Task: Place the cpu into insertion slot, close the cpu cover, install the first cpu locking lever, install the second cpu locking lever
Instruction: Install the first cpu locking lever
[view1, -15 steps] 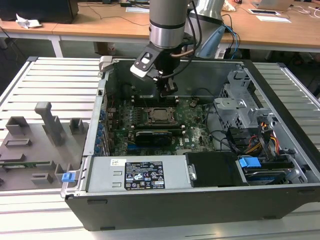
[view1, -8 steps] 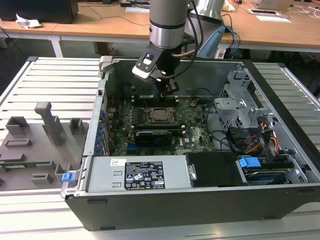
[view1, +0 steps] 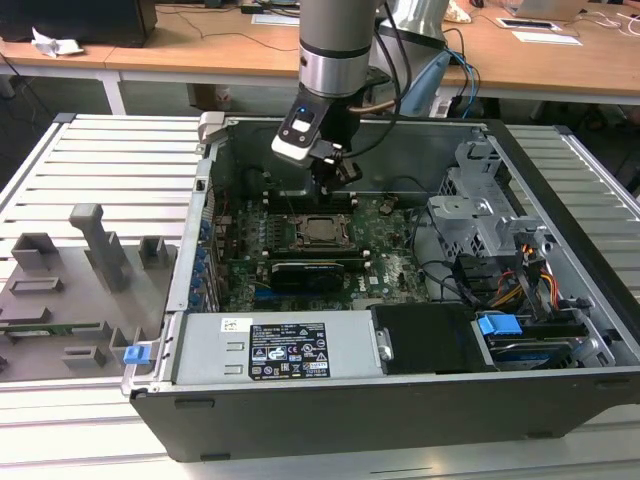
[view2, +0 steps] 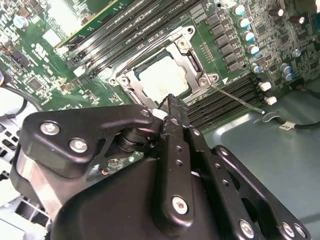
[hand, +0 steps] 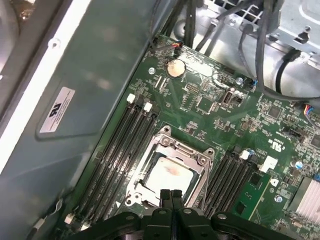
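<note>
gripper (hand: 170, 194): fingers (hand: 164, 197) pressed together, holding nothing, above socket (hand: 206, 153) rim | chip (hand: 167, 174) in socket, middle of circuit board (hand: 210, 107); cover (hand: 172, 146) flat around it, near edge hidden behind fingertips | case-wall label (hand: 56, 111): print unreadable

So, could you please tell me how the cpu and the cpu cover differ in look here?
The cpu is a solid, pale square plate; the cpu cover is an open frame with a square cut-out. The cpu sits in the middle; the cpu cover runs around its edges. Both are silvery metal and lie flat on the green board.
</note>
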